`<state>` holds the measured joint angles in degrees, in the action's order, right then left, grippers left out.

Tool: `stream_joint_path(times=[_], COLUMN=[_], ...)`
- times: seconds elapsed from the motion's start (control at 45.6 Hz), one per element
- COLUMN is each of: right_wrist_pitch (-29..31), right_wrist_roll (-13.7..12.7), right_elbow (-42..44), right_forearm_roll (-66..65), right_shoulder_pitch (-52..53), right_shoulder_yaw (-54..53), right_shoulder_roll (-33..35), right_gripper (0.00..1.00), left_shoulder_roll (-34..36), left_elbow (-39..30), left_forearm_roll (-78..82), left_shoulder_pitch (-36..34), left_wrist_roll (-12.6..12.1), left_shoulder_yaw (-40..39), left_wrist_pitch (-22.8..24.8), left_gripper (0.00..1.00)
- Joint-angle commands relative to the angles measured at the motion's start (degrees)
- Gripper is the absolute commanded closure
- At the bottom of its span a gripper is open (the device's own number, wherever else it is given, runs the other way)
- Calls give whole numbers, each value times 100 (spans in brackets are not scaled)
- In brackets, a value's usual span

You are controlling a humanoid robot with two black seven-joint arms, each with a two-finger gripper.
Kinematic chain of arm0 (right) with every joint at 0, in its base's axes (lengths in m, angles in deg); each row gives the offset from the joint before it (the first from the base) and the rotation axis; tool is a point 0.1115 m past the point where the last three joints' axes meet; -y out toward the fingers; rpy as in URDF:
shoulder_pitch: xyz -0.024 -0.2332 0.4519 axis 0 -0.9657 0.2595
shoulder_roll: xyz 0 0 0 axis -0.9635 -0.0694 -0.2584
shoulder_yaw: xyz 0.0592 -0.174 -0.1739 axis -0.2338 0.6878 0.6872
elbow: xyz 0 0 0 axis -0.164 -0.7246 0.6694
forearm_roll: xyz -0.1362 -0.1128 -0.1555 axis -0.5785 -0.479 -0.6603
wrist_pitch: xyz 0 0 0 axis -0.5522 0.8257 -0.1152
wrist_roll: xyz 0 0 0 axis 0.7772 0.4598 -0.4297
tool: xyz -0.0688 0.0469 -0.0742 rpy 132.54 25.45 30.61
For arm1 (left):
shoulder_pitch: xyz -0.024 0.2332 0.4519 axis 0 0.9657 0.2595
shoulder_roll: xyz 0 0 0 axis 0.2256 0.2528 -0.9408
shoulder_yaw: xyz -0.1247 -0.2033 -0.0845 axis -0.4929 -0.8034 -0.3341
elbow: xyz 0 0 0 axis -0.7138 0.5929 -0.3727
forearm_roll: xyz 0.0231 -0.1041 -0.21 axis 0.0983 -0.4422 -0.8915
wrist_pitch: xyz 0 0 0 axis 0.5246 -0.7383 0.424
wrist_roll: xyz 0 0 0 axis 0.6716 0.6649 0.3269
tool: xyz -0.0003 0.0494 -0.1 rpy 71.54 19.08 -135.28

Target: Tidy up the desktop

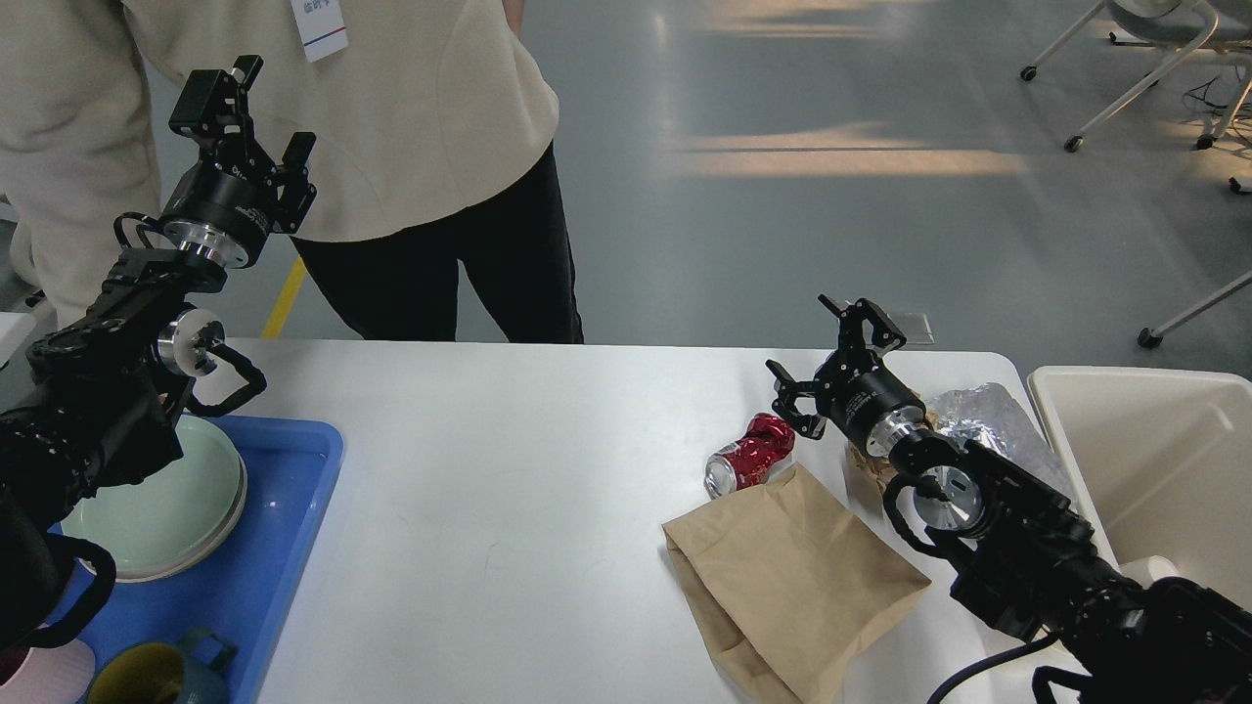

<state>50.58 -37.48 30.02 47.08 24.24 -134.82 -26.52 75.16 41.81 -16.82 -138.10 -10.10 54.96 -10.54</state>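
Observation:
The white desktop (509,469) fills the lower middle of the head view. On its right part lie a crushed red can (751,453), a flat brown paper bag (792,577) and crumpled silver foil (988,416). My right gripper (831,357) hangs open just right of the can and above the table, with nothing between its fingers. High at the far left, beyond the table's back edge, my left gripper (256,117) is raised and open and holds nothing.
A blue tray (279,548) at the left holds a pale green plate (156,508), a dark teal mug (161,675) and a pink cup (34,675). A cream bin (1144,460) stands at the right edge. A person in a cream top (391,117) stands behind the table's left end.

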Motion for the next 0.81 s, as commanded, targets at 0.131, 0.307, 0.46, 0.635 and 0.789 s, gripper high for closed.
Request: stream_joint_path(times=[0.131,0.307,0.46,0.635,0.789], right_wrist_pitch=[0,0,0,0,0], right_wrist_roll=[1,1,1,1,-8], right_elbow=[0,0,0,0,0], right_forearm_roll=[0,0,0,0,0], right_shoulder_pitch=[-3,6,-3,6,-3], right_shoulder_yaw=[0,0,0,0,0], right_shoulder_roll=[0,0,0,0,0], right_gripper=[0,0,0,0,0], left_shoulder_roll=[-34,-70,-70,-289,-527], left_elbow=[9,0,0,0,27], left_forearm_roll=[-27,-54,-54,-54,-62], left_shoulder_pitch=[40,84,102,84,102], left_wrist_roll=[-4,-4,-4,5,-4], left_shoulder_yaw=[-1,-27,-36,-291,-607], left_wrist_pitch=[78,227,254,254,192], left_gripper=[4,4,4,4,4])
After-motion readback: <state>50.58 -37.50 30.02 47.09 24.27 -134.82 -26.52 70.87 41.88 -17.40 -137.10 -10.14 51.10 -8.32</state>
